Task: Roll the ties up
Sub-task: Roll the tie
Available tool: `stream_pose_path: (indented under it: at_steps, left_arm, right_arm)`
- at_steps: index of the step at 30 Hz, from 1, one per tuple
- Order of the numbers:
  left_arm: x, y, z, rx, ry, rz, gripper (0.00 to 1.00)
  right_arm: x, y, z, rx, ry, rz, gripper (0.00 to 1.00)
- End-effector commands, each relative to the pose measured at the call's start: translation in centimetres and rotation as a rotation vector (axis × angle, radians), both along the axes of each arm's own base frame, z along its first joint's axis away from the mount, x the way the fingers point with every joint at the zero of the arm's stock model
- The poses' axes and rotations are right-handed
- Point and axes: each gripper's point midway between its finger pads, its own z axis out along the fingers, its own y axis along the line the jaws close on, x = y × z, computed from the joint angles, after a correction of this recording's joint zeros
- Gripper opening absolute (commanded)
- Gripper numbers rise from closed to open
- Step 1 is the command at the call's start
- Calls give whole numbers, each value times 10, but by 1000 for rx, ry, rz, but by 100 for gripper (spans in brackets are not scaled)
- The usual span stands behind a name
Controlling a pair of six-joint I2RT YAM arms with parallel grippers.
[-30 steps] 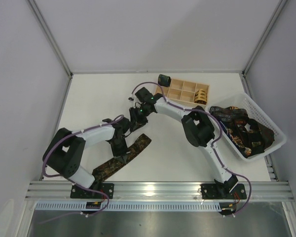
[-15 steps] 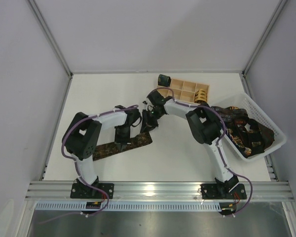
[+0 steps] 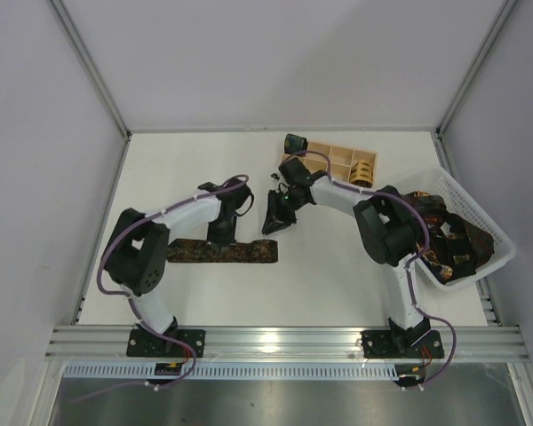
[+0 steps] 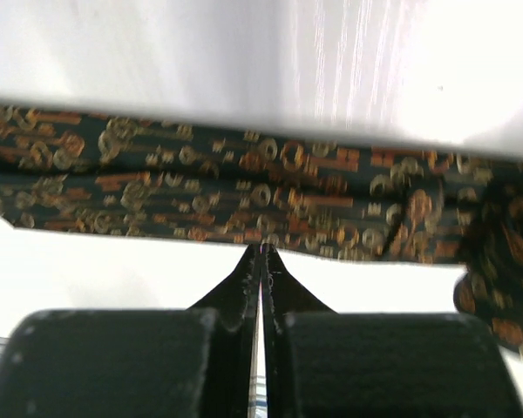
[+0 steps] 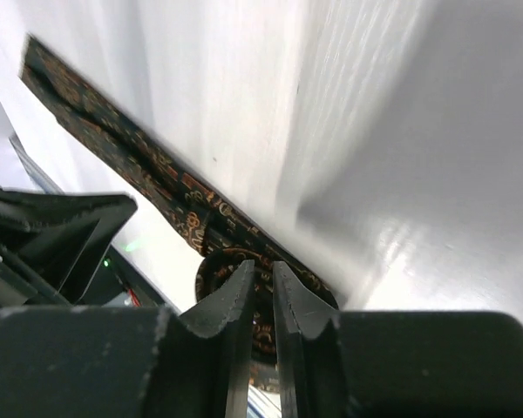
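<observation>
top external shows a tie flat on the tabletop, rolling barely started. left pincer, pressed together, meets its edge; right pincer, slightly open, is just off its curled end, which wants winding onward.

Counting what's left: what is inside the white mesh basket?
A tangled heap of dark, tan-patterned fabric neckties fills the white plastic mesh basket; those underneath are covered.

We lose the tie at both side edges of the left wrist view. Its curled end sits half hidden behind the right pincer, and the far worktop is blurred.
</observation>
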Motion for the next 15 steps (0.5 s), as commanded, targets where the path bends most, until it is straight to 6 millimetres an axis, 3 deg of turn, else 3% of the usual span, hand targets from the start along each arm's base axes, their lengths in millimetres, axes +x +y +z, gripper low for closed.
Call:
stream_pose_path:
  at_steps: [1,3,6,7,8,9,10,11,15]
  left_arm:
    - [-7,-1,26,-68,-55,-12,3]
    - [-12,-3,37,-114,-85,-9,7]
    - [-12,-37,56,-321,-115,-51,11]
    - [-10,-48,68,-396,-143,-66,11]
    - [-6,-74,79,-535,-164,-103,12]
    - [-3,-85,86,-600,-174,-109,12]
    - [-1,-94,87,-644,-174,-116,12]
    - [2,-112,95,-738,-169,-129,12]
    - [10,-134,86,-813,-108,-133,6]
  right_arm:
    - [37,-12,43,15,-173,-42,21]
    - [45,-29,45,-30,-202,-49,22]
    - [48,-52,51,-48,-213,-81,27]
    - [42,-58,51,-27,-211,-86,31]
    - [32,-59,51,21,-184,-73,36]
    - [32,-67,51,51,-173,-87,47]
    - [36,-66,57,100,-201,-101,52]
    - [18,-74,49,130,-154,-101,55]
    - [-2,-73,53,317,-101,-88,63]
